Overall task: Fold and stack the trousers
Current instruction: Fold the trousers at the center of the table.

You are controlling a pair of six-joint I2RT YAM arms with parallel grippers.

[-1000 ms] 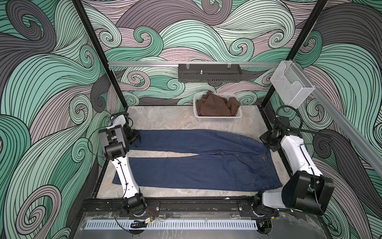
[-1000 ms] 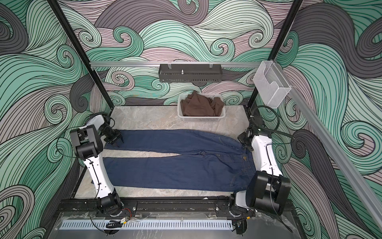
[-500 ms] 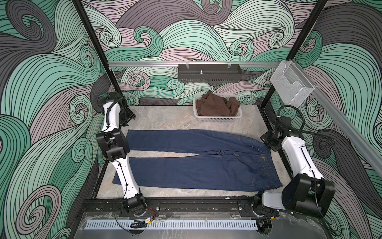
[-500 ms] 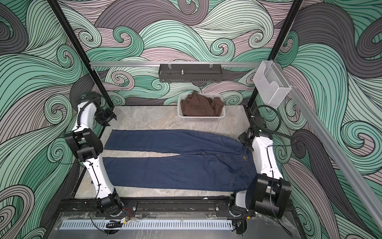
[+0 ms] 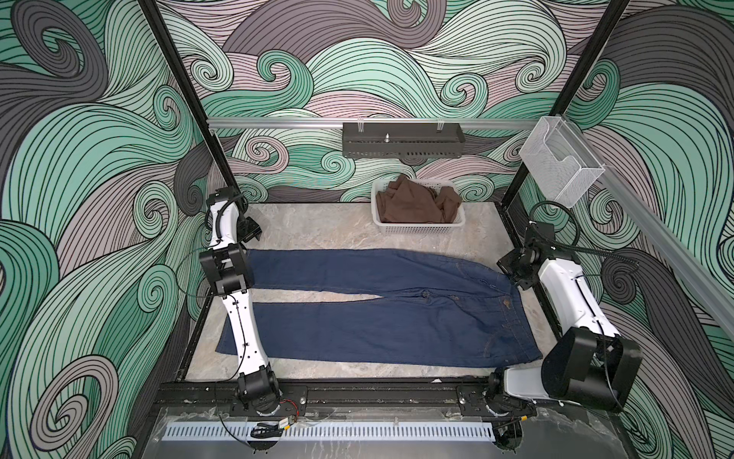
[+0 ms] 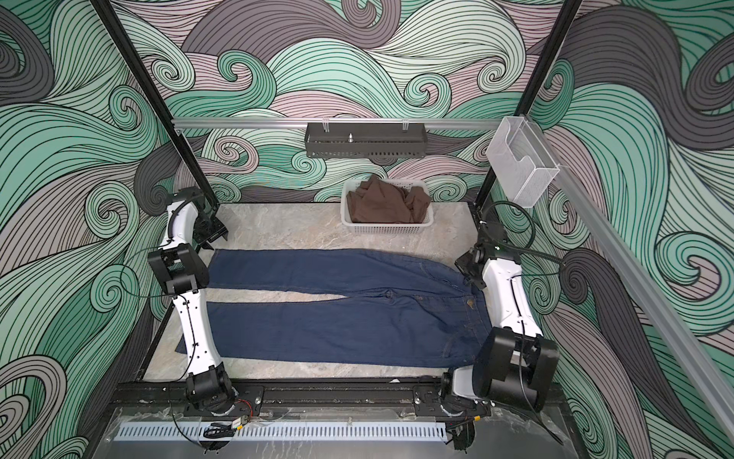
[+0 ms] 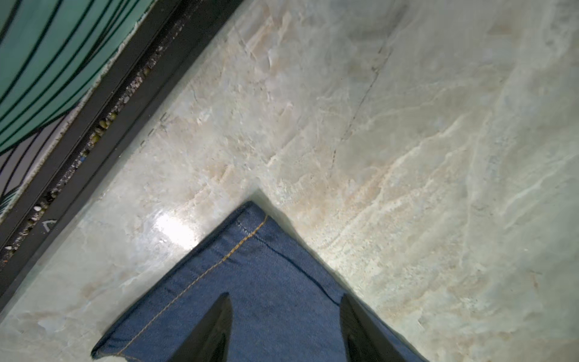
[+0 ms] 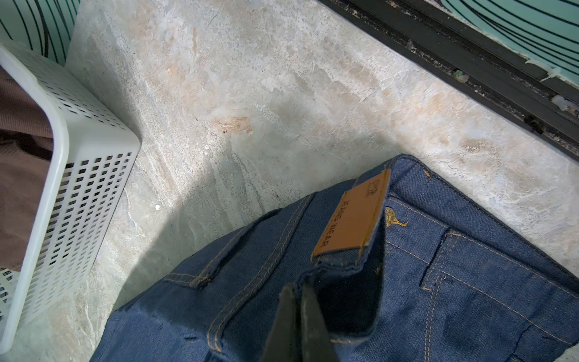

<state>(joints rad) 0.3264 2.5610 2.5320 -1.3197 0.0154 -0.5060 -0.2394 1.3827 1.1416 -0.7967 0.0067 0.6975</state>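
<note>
Left wrist view: trousers (image 7: 250,282) hem corner, open table (image 7: 407,125) beyond

Jeans (image 8: 485,238): dark blue denim, matt, fine diagonal twill, stitched in tan-orange thread. Waistband patch (image 8: 352,216): tan, smooth, leather-look, with stamped lettering. Button (image 8: 389,216): brassy metal, slight shine. Tabletop (image 7: 407,125): veined marble-look slab, glossy, with a bright glare spot by the hem. Basket (image 8: 81,175): white perforated plastic, matt. Garment (image 8: 22,141) inside it: brown cloth, matt. Rail (image 5: 278,123): pale brushed metal. Wall holder (image 5: 556,167): white wire mesh.
</note>
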